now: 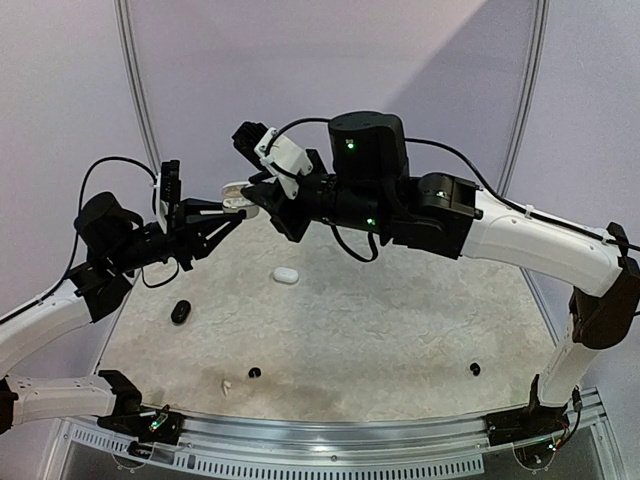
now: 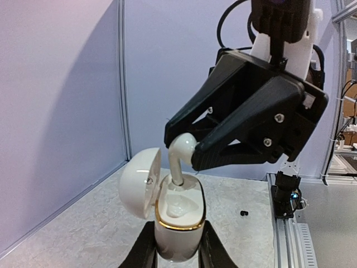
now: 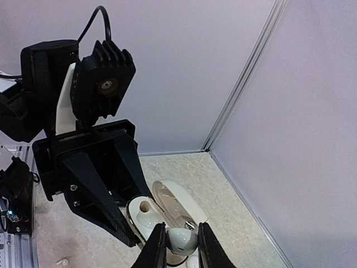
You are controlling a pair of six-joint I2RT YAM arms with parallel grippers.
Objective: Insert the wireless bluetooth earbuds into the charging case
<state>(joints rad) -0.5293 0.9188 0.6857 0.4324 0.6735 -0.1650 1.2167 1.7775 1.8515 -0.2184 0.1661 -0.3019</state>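
Pincer on the left is up off the tabletop, squeezed tight on the lower body of the white charging case, gold rim showing, lid swung wide open. Right above it, the white earbud: stem pointing down, tip dipped into one well of the case, head above the rim. Right pincer is nearly closed, pinching that head between its fingers. Down on the tabletop, left to right: a black case, a loose white bud, a small black bud, a closed white case, and well off to the right another black bud
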